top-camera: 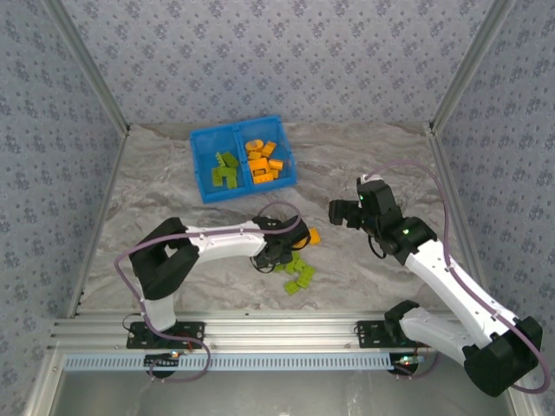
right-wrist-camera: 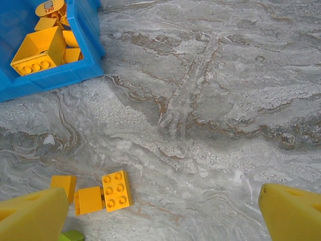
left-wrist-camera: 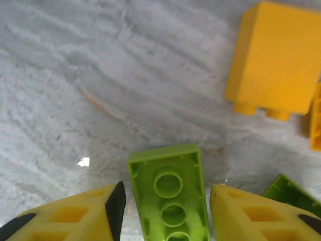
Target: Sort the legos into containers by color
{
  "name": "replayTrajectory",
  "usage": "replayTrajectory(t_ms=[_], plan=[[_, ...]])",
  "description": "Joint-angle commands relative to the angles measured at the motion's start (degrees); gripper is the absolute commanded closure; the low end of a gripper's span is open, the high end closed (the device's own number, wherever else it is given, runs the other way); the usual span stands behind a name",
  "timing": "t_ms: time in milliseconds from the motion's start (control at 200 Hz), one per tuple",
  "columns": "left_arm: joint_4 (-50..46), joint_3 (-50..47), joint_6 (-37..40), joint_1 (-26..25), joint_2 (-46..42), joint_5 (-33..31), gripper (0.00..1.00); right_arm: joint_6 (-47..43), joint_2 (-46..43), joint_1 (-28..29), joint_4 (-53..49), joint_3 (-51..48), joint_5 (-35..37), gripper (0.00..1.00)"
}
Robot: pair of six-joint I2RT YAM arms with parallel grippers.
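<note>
The left pincer [left-wrist-camera: 168,207] straddles a lime brick [left-wrist-camera: 166,173] near the bench's [top-camera: 165,204] near edge; whether it grips cannot be told. The right pincer [right-wrist-camera: 163,201] gapes empty. The blue tray [top-camera: 251,191] sits toward the far edge.

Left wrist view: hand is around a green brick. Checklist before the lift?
1. Green brick centred in the left hand: ok, underside up.
2. Fingers touching the brick: cannot tell; both sit very close.
3. Neighbours clear: orange brick ok; second green brick right beside one finger, cannot tell.
4. Room in the tray, left compartment with the green pile: ok.
5. Right hand out of the way: ok; open, empty, off to the right of the tray.
</note>
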Motion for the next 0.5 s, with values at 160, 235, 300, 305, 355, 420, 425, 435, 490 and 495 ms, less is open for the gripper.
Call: replayTrajectory(t_ms=[160, 235, 300, 305, 355, 420, 425, 435, 490, 495], plan=[[-6.4, 0.4, -0.1, -0.8, 1.2, 0.9, 0.62, 2.3, -1.0, -0.3, -0.3, -0.6, 0.3, 0.00], [-7.5, 0.9, 0.5, -0.8, 0.1, -0.9, 0.67, 2.3, -1.0, -0.3, -0.6, -0.5, 0.3, 0.00], [-9.8, 2.2, 1.8, -0.6, -2.0, -4.1, 0.70, 2.2, -1.0, -0.3, -1.1, -0.1, 0.3, 0.00], [-10.0, 2.3, 1.9, -0.6, -2.1, -4.3, 0.70, 2.2, -1.0, -0.3, -1.1, -0.1, 0.3, 0.00], [-12.0, 3.6, 3.8, 0.1, -4.4, -7.0, 0.71, 2.1, -1.0, -0.3, -1.5, 0.2, 0.4, 0.00], [-14.4, 5.7, 7.1, 1.6, -7.5, -10.9, 0.72, 2.1, -1.0, -0.3, -1.9, 0.6, 0.4, 0.00], [-14.5, 5.9, 7.4, 1.7, -7.8, -11.2, 0.72, 2.0, -1.1, -0.3, -2.0, 0.7, 0.4, 0.00], [-14.9, 6.2, 8.1, 2.0, -8.2, -11.8, 0.72, 1.9, -1.0, -0.3, -2.0, 0.8, 0.4, 0.00], [-16.5, 8.3, 11.8, 4.1, -10.8, -15.5, 0.72, 2.0, -1.0, -0.4, -2.2, 0.8, 0.3, 0.00], [-16.6, 8.5, 12.2, 4.3, -11.1, -15.8, 0.72, 2.1, -1.1, -0.4, -2.1, 0.9, 0.3, 0.00]])
